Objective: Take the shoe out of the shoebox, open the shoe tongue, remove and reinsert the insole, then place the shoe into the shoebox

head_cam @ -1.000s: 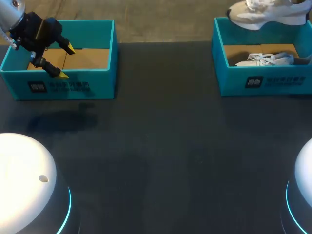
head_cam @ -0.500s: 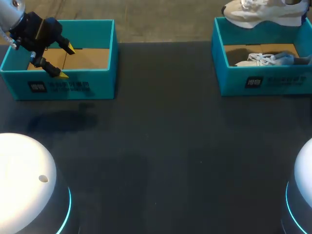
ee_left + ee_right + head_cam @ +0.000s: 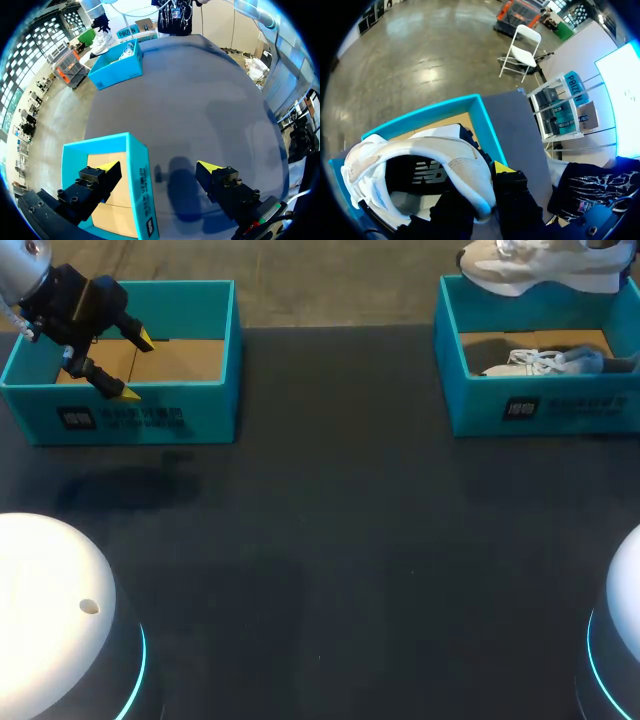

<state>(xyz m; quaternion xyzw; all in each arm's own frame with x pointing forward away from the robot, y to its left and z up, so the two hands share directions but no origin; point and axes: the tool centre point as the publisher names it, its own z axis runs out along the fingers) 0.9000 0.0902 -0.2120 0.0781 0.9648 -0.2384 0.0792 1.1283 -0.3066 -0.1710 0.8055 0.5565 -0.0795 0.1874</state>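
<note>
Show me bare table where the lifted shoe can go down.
Bare: the table between left shoebox and right shoebox, and in front of both. The left shoebox is empty, but the open left pincer hangs over its wall. Crowded: the right shoebox, a second shoe inside.

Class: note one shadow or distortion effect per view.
Head view: soft shadow on the table in front of the left shoebox. Left wrist view: fisheye curves the table's edges; the left gripper casts a shadow. Right wrist view: the shoe bulges large.
</note>
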